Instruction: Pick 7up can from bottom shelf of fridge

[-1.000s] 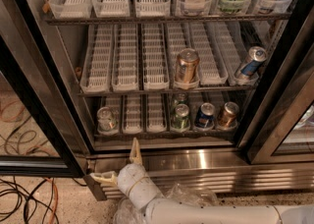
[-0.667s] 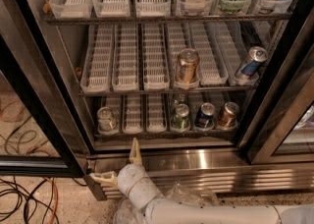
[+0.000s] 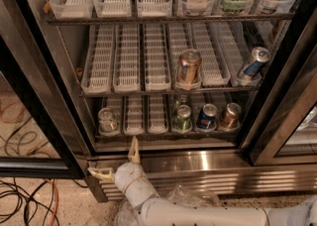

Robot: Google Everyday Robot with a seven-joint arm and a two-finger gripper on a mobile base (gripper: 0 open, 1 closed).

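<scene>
Only the pincer is seen to have moved, slightly to the left, since the earlier frame. The pincer (image 3: 118,161) is still spread open and empty, low before the steel base of the fridge (image 3: 208,162), so the reach is judged not yet begun. On the bottom shelf (image 3: 148,134) the 7up can (image 3: 107,120) is stood upright in the leftmost lane tray, just above the pincer. Further right, a green can (image 3: 183,118), a blue can (image 3: 206,116) and a bronze can (image 3: 230,115) are lined up.
</scene>
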